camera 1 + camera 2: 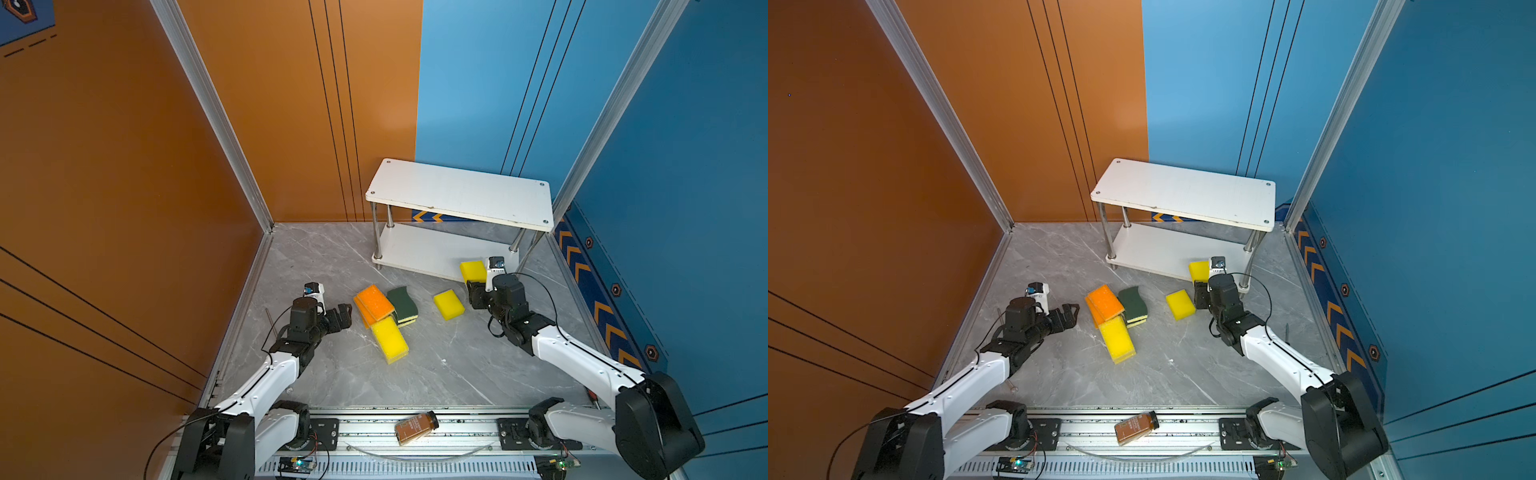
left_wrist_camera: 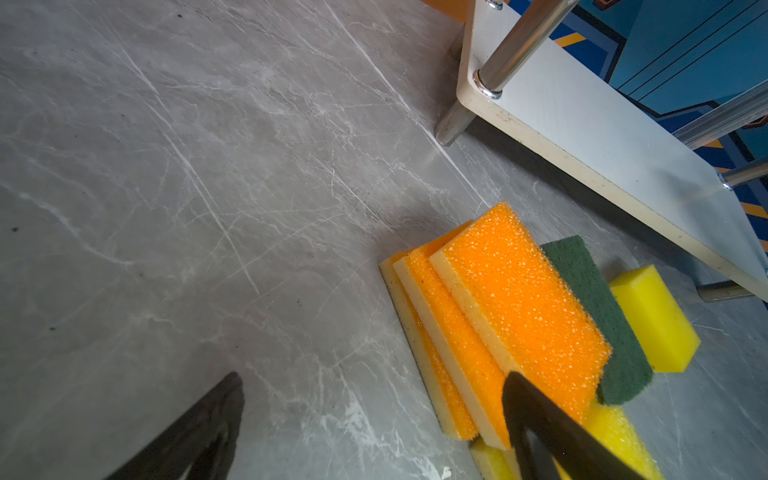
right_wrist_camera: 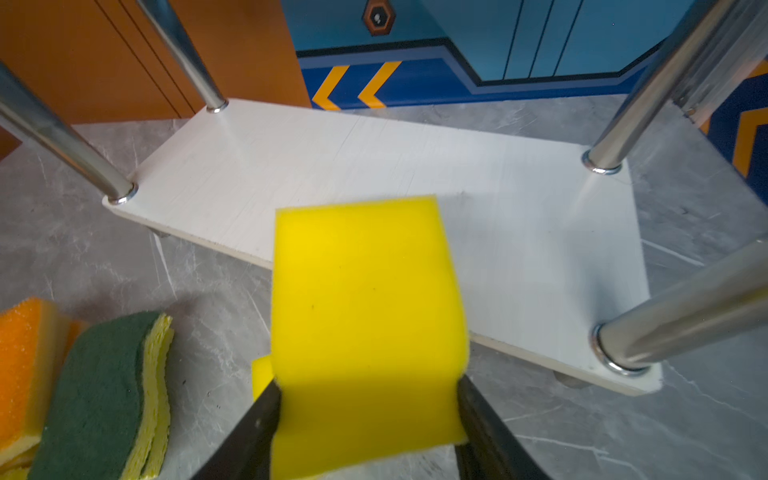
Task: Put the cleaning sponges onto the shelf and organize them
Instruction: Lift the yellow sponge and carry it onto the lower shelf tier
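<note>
My right gripper is shut on an all-yellow sponge, its jaws pressing the sponge's two sides. The sponge hangs over the front edge of the shelf's lower board, near its right end. On the floor lie a stack of orange-topped sponges, green-topped sponges beside them, stacked yellow sponges in front, and a lone yellow sponge. My left gripper stands open just left of the orange stack, with both fingertips short of it and nothing held.
A brown bottle with a black cap lies on the rail at the front. The shelf's metal posts flank the held sponge. Orange and blue walls close the cell at the back and sides.
</note>
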`<action>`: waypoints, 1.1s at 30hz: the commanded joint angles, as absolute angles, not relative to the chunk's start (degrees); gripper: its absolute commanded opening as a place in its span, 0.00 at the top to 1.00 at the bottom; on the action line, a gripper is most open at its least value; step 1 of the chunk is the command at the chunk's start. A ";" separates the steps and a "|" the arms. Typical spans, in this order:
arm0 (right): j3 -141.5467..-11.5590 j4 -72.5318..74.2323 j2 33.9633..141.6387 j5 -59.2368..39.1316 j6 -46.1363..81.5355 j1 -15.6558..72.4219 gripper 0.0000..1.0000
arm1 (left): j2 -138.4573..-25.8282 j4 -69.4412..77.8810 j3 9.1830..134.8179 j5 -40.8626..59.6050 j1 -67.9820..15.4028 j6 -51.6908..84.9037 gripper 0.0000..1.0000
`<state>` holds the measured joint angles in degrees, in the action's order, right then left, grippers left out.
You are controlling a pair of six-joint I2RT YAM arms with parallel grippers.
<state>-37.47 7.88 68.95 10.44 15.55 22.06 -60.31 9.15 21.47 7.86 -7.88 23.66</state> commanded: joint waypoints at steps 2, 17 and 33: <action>-39.77 3.80 68.16 13.02 18.94 19.59 0.42 | -60.00 8.35 21.76 9.57 -7.47 24.17 0.02; -41.31 6.95 74.79 25.86 26.49 18.11 0.43 | -59.80 9.84 21.24 11.03 -7.31 25.57 0.02; -43.91 12.95 85.00 29.88 27.38 18.81 0.42 | -59.15 7.83 21.91 10.91 -7.12 25.40 0.02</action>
